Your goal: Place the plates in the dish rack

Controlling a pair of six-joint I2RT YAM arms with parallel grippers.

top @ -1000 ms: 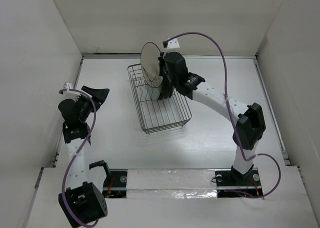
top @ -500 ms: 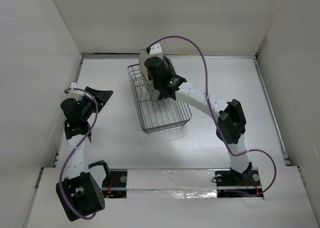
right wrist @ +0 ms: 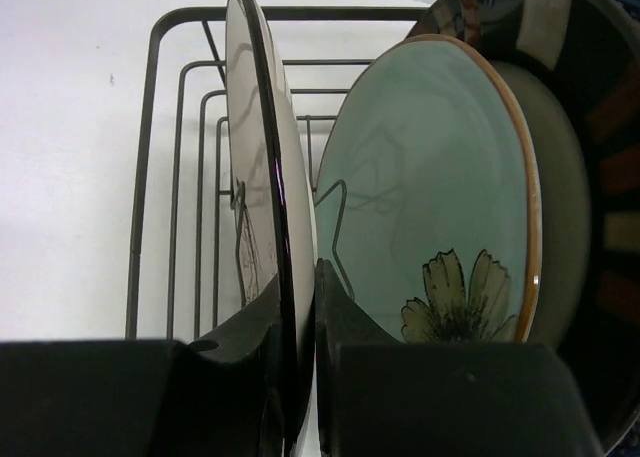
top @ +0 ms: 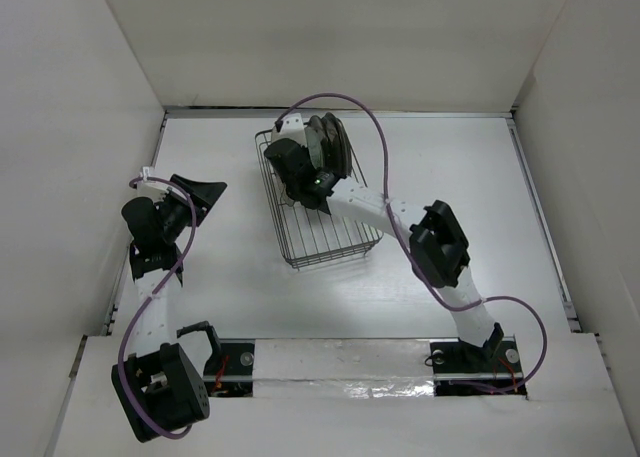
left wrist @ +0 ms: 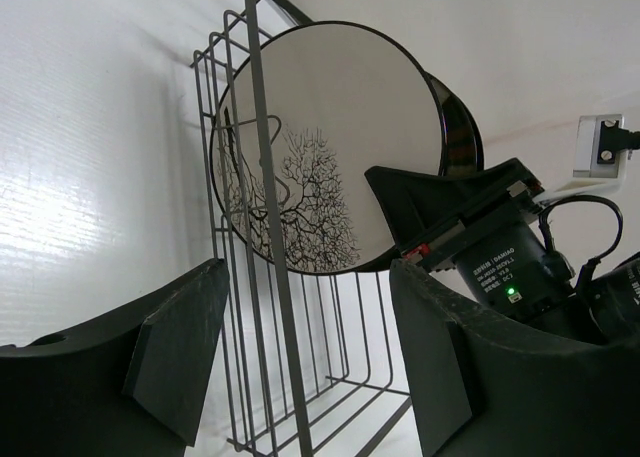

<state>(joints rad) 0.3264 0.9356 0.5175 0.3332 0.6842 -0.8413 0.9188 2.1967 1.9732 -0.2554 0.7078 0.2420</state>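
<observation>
Holding: right gripper is clenched on the lower rim of the tree plate, one finger on each face.
Tree plate: upright on its edge between these jaws, inside the rack.
Green plate: just beside the jaws on the right of the wrist view, in the rack, a little tilted.
Dark-rim plate: behind the green plate, farther from the jaws.
Left gripper: jaws spread wide, nothing between them; the rack is in front of them, apart.

Small white lettering on the right arm's black wrist housing, too blurred to read.
</observation>
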